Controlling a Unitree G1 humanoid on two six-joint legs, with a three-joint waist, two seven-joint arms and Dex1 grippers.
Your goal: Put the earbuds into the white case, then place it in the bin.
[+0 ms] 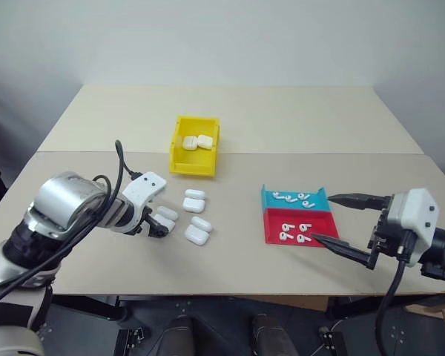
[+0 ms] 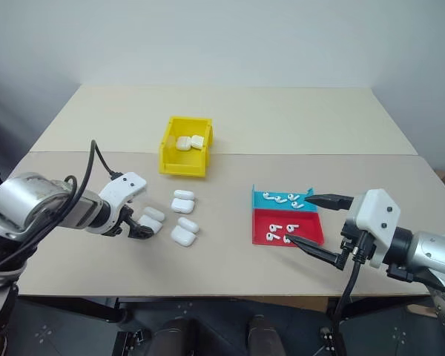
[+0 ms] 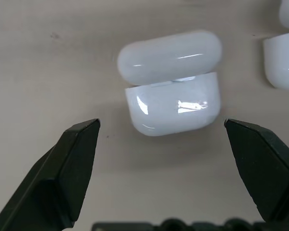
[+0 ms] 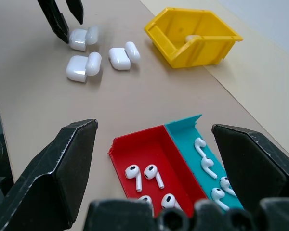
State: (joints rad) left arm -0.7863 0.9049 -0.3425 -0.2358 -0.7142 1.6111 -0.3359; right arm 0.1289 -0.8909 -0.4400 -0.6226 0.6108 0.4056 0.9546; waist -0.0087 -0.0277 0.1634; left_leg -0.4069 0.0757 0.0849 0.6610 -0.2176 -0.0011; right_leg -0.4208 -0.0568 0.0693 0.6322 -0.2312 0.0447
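Observation:
Three white cases lie with lids open on the table: one near the bin, one in front of it, and one under my left gripper. My left gripper points down over that case, open, with a finger on each side and not touching it. Several earbuds lie in a red tray and a teal tray. My right gripper hangs open and empty just right of the trays. The yellow bin stands further back and holds two white cases.
The two shallow trays sit side by side right of centre, the teal one behind the red one. A seam runs across the tabletop under the bin. The front edge of the table is close to both arms.

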